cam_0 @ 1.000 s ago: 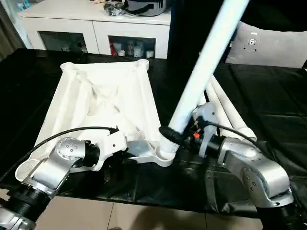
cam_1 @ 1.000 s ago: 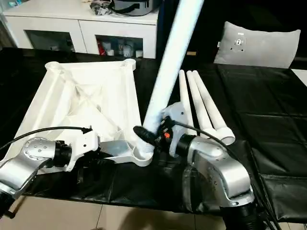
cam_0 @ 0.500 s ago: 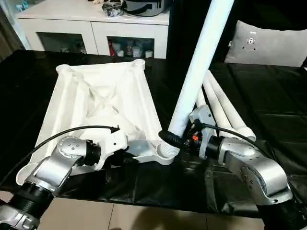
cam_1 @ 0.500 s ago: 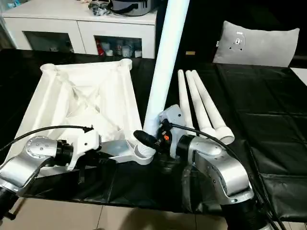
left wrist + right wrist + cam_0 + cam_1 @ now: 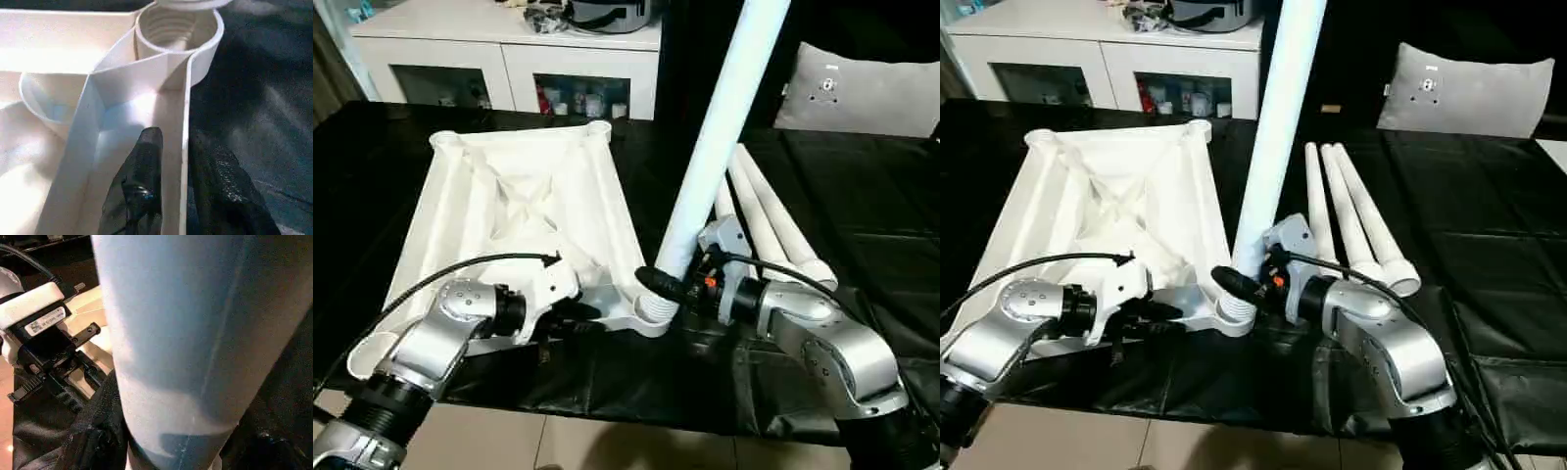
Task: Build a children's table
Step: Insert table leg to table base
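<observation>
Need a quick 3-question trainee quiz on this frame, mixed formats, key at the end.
1. True or false: the right gripper is shut on the raised leg just above the near corner socket.
2. How many spare legs lie on the black cover beside the tabletop? A) two B) three C) four
3. What do the left gripper fingers straddle in the left wrist view?

Key
1. True; the leg stands tilted over that socket.
2. B.
3. The tabletop's thin outer rim wall, one finger on each side, just short of the threaded socket.
</observation>
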Controlling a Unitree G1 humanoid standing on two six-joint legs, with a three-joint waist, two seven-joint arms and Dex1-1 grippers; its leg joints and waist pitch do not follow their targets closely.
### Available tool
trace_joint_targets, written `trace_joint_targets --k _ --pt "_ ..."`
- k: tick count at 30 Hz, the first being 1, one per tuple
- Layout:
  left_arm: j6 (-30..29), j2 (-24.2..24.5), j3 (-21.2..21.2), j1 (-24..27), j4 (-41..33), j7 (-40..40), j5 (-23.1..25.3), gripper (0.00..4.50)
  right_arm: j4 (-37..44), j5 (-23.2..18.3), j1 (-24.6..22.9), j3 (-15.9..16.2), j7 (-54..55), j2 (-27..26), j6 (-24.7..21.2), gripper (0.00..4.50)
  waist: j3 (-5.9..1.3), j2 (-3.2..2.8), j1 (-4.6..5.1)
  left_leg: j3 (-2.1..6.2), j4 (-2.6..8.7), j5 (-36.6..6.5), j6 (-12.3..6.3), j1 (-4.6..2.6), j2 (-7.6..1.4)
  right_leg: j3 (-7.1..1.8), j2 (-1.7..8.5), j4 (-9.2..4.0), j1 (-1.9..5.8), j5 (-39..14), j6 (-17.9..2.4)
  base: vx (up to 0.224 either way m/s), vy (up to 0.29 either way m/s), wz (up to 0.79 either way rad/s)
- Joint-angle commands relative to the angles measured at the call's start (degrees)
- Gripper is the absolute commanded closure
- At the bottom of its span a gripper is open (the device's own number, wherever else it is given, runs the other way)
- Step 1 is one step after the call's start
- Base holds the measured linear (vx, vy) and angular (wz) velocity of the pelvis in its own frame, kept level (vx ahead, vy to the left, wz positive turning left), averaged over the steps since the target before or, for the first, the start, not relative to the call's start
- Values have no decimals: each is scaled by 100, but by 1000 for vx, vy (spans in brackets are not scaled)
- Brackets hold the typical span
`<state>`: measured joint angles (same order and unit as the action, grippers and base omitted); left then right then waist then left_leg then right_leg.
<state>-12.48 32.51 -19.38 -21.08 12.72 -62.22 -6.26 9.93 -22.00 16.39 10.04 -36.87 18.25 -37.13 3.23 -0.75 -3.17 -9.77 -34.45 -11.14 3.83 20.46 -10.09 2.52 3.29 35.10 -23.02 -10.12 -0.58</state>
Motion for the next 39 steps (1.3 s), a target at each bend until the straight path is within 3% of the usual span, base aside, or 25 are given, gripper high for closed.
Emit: trace_joint_targets --k 1,7,8,11,19,20,29,33,39 --pt "46 54 0 -60 81 34 100 376 -21 39 113 5 -38 9 98 259 -353 -42 1 95 435 -1391 131 -39 -235 -271 407 -479 245 -1959 -877 0 0 0" --pt "138 -21 60 -66 133 95 129 416 -180 128 226 101 -55 13 57 259 -344 -31 8 98 436 -1457 128 -47 -230 -264 411 -494 230 -2178 -841 0 0 0" --pt "157 -39 76 -66 140 97 113 440 -209 146 245 123 -58 22 38 259 -343 -33 10 95 432 -1461 129 -47 -224 -263 411 -502 229 -2210 -838 0 0 0" --pt "240 -55 81 -45 116 -13 62 440 -363 217 360 233 -93 57 -67 259 -348 -27 11 103 438 -1438 132 -39 -233 -269 418 -498 238 -2214 -787 0 0 0" --pt "472 -36 16 -25 24 -296 -11 450 -683 308 569 414 -215 91 -193 259 -372 -23 11 83 420 -1165 89 -26 -239 -272 412 -427 261 -1583 -1011 0 0 0" --pt "498 -38 12 -27 6 -361 -42 450 -750 331 595 444 -241 93 -175 259 -370 2 19 74 416 -1159 75 -27 -237 -273 410 -434 263 -1576 -1017 0 0 0" --pt "654 -124 -5 -152 140 -468 19 450 -1034 281 709 463 -457 54 -132 259 -353 15 3 72 418 -1200 58 -31 -239 -277 423 -461 251 -1883 -938 0 0 0" --pt "691 -174 34 -249 205 -550 -3 450 -1275 148 701 282 -496 -95 14 259 -354 30 -2 76 423 -1217 70 -29 -240 -275 432 -459 252 -1964 -922 0 0 0" --pt "667 -239 128 -338 321 -514 -30 450 -1515 -131 515 -113 -491 -284 106 259 -370 7 -14 72 417 -1164 57 -36 -244 -272 430 -450 255 -1767 -993 0 0 0"
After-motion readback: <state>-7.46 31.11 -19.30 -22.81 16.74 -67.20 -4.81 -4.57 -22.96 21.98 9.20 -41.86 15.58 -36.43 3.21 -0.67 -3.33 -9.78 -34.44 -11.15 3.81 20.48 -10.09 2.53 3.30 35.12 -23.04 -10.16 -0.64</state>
